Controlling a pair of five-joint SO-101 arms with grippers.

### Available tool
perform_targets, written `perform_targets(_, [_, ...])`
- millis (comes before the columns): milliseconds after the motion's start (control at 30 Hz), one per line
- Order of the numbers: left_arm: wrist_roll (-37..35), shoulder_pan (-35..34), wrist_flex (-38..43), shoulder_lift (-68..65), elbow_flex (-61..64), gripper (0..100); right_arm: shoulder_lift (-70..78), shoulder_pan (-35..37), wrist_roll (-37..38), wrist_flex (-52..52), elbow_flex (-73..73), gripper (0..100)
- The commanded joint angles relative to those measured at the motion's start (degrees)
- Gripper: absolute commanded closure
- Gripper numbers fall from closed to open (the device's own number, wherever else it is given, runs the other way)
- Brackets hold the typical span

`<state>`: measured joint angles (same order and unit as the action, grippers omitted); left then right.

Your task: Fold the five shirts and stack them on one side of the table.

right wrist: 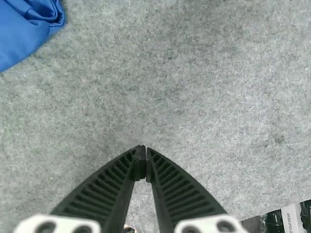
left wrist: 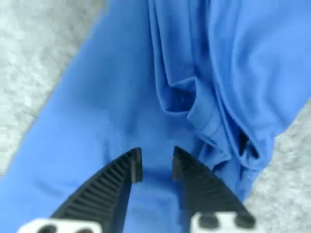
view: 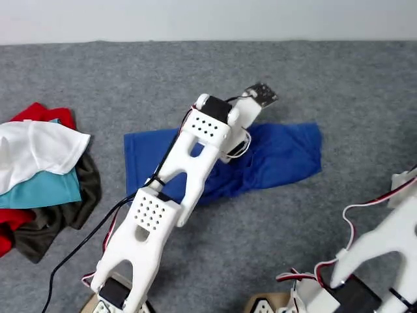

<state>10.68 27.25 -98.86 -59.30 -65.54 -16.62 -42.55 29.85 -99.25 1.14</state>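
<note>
A blue shirt (view: 280,153) lies partly folded and rumpled in the middle of the grey table. The left arm (view: 195,153) stretches across it. My left gripper (left wrist: 156,162) hovers just above the blue shirt (left wrist: 112,97), open by a narrow gap with nothing between its fingers; a bunched fold (left wrist: 209,121) lies just beyond the tips. My right gripper (right wrist: 146,154) is shut and empty over bare felt, and a corner of the blue shirt (right wrist: 24,29) lies well off from it. A pile of shirts sits at the left edge: white (view: 32,147), teal (view: 45,189), red (view: 39,114) and dark brown (view: 65,215).
Grey felt (view: 326,72) covers the table up to a pale wall at the back. The right arm (view: 384,248) with its red and white cables stands at the near right corner. A black cable (view: 71,257) trails from the left arm's base.
</note>
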Motion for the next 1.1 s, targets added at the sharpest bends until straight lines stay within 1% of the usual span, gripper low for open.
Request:
perform_targets(0, [-0.44, 3.96, -1.67, 6.59, -4.09, 90, -2.51, -0.48, 0.53, 0.40, 0.44, 98.7])
perform_targets(67, [-0.44, 6.33, -1.67, 7.21, -3.30, 90, -2.51, -0.48, 0.53, 0.57, 0.44, 98.7])
perform_targets(167, [-0.09, 7.65, -1.49, 5.45, -0.57, 90, -2.51, -0.48, 0.53, 0.57, 0.44, 98.7])
perform_targets(400, [-0.26, 2.20, -1.49, -2.73, 0.22, 90, -2.51, -0.66, 0.62, 0.57, 0.44, 98.7])
perform_targets(633, [-0.35, 1.93, -1.49, -5.89, 0.13, 90, -2.42, -0.57, 0.62, 0.57, 0.44, 98.7])
perform_targets(733, [-0.62, 2.02, -1.67, -4.22, -1.54, 90, -2.51, -0.57, 0.62, 0.57, 0.44, 98.7])
perform_targets(867, [-2.55, 2.11, -1.67, 1.49, -2.86, 90, -2.51, -0.66, 0.70, 0.57, 0.44, 98.7])
perform_targets(1000, [-2.55, 2.11, -1.76, 9.05, -1.80, 90, -2.51, -0.57, 0.70, 0.57, 0.44, 98.7])
perform_targets(1067, [-2.55, 1.58, -1.85, 12.84, 0.66, 90, -2.51, -0.57, 0.70, 0.57, 0.44, 98.7])
